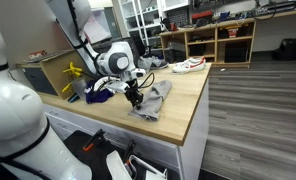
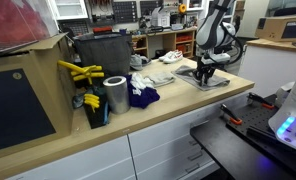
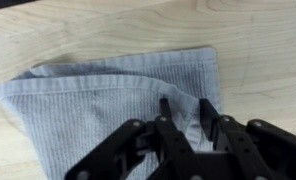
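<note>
Wrist view: your gripper (image 3: 186, 105) is over a pale wooden countertop (image 3: 258, 40), which an exterior view places in a workshop with shelving (image 1: 220, 40) and a plank floor (image 1: 258, 110). A grey ribbed cloth (image 3: 98, 95) lies rumpled beneath the fingers, which stand narrowly apart astride a fold; you cannot tell whether they grip it. A dark blue cloth (image 2: 142, 96), a metal can (image 2: 115, 95) and a white shoe (image 1: 188, 65) sit well apart from it.

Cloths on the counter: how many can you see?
3 for sure: the grey ribbed cloth under the gripper, a folded grey cloth beside it, and a dark blue cloth bunched beside the metal can. A white heap behind it may be a fourth; too blurred to tell.
</note>
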### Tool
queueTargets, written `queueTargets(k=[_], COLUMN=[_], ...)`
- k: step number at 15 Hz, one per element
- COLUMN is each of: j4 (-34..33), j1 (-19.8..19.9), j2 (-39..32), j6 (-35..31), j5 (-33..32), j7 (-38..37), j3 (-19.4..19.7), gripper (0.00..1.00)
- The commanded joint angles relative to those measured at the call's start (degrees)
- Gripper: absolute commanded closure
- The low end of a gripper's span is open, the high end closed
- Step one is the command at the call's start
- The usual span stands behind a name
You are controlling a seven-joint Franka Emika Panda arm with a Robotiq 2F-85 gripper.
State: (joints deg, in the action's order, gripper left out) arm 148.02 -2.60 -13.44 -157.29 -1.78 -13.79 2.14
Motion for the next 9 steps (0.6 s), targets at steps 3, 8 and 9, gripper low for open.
queueTargets(k=[3, 8, 9], j4=[1.49, 2.47, 2.51], j1=[-0.29, 0.73, 1.04], j2=[2.77, 8.92, 10.15], j6=[0.8, 8.2, 11.39], j5=[-0.96, 1.77, 3.09], j7=[-0.08, 3.23, 5.11], j3=[1.32, -0.66, -1.31], gripper=[1.0, 0.99, 0.99])
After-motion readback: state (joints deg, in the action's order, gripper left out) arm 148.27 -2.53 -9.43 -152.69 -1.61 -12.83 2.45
